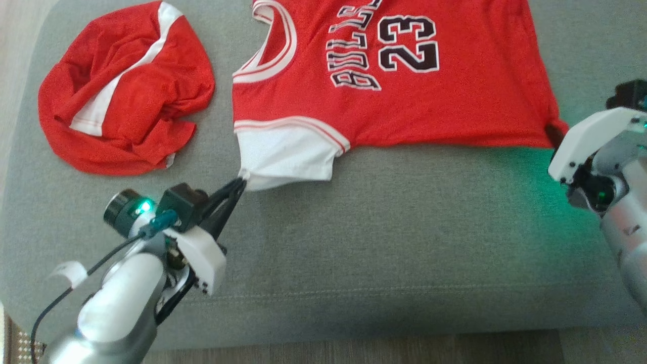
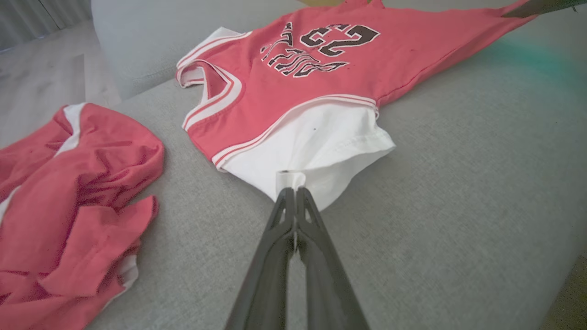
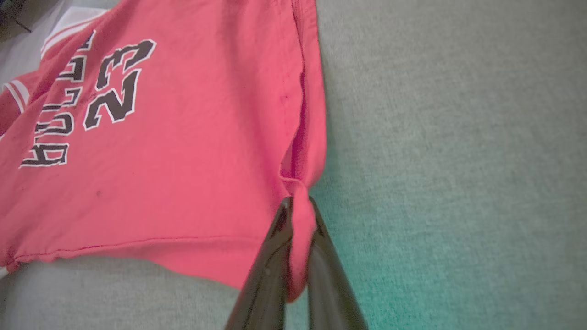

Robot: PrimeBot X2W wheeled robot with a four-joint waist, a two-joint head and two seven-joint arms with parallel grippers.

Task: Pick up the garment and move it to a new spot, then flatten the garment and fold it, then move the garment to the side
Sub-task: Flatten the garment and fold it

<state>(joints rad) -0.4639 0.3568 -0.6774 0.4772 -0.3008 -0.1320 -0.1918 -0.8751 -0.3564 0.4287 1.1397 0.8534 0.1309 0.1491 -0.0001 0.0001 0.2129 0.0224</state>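
Note the left fingers (image 2: 293, 195), pressed fully together on the hem of the white sleeve (image 2: 321, 142), and the right fingers (image 3: 288, 208), likewise shut, pinching the red bottom corner of the jersey (image 1: 429, 111). Both pinches sit on the jersey's near edge, which steps in at the armpit between them. The rest of the jersey lies spread beyond the fingers, away from your robot, printed face up on the grey cushion (image 1: 379, 227). Its long axis, collar to bottom hem, runs from the left arm's side to the right arm's side, so each arm is nearer its own end. A flattening pull probably depends on drawing both ends evenly along that axis. Count: two pairs of fingers, one jersey, one cushion, and one crumpled red-and-white garment (image 1: 126, 91) off the jersey's collar end, apart from it.
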